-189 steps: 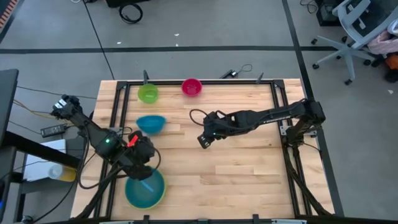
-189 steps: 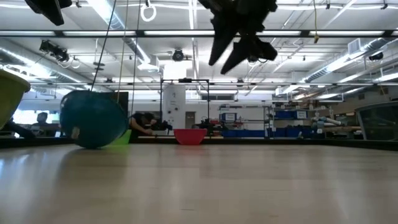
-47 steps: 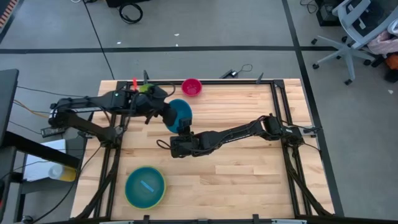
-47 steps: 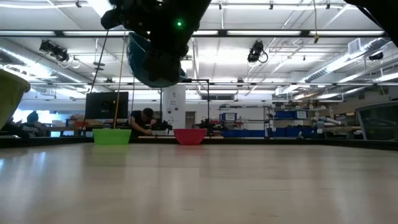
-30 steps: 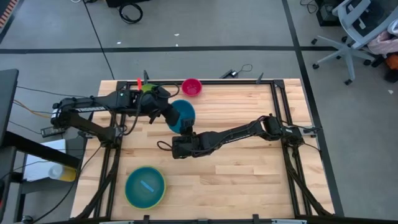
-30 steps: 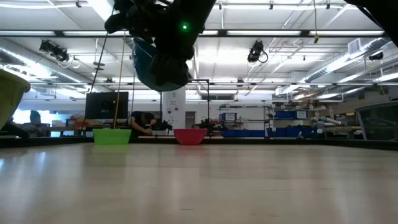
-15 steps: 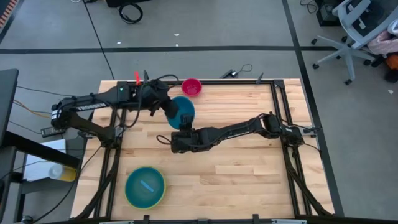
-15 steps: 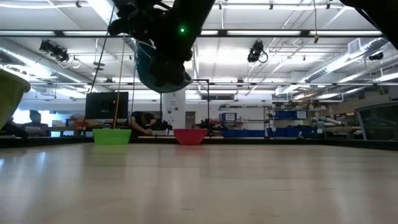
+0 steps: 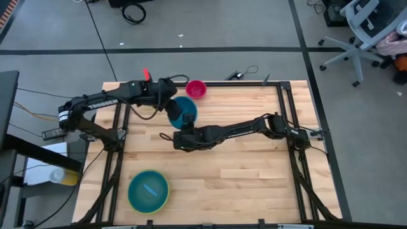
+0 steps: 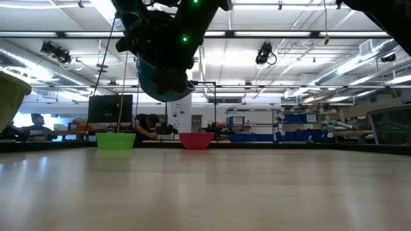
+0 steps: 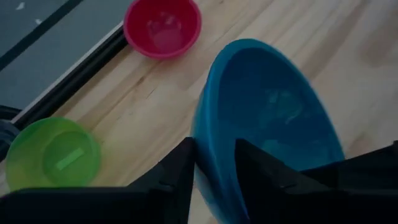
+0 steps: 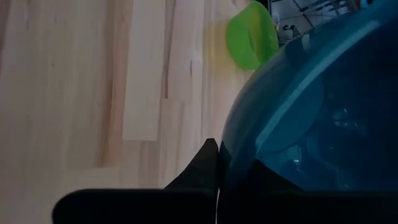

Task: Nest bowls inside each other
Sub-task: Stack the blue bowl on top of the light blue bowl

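The medium blue bowl [image 9: 186, 109] [image 10: 164, 83] hangs tilted above the far middle of the table, with my right gripper [image 9: 187, 129] [image 12: 217, 152] shut on it. My left gripper [image 9: 172, 104] [image 11: 214, 149] is open at the bowl's left side. One of its fingers stands outside the rim [image 11: 204, 146] and one inside, with a gap showing beside the inner one. The small pink bowl [image 9: 196, 89] [image 11: 163, 26] and the small green bowl [image 11: 53, 152] [image 10: 115, 140] stand on their bases near the far edge. My right gripper pinches the blue bowl's rim [image 12: 225, 148] between its two fingers. The fingers come from the table's near side, slanting down. The bowl is lifted clear of the table and tilted, its rounded bottom lowest in the low view.
A light blue bowl sits inside a yellow-green bowl [image 9: 148, 191] at the near left; the yellow-green rim [image 10: 9, 96] shows at the low view's left edge. A black frame [image 9: 280, 86] runs along the table's far edge and sides. Bare wood lies at the right half.
My left gripper has swung toward the table's right and far edges along the blue bowl's side, rising a little and rolling. My right gripper has shut on the bowl, which has moved toward the right and far edges; the bowl is now tilted and clear of the table.
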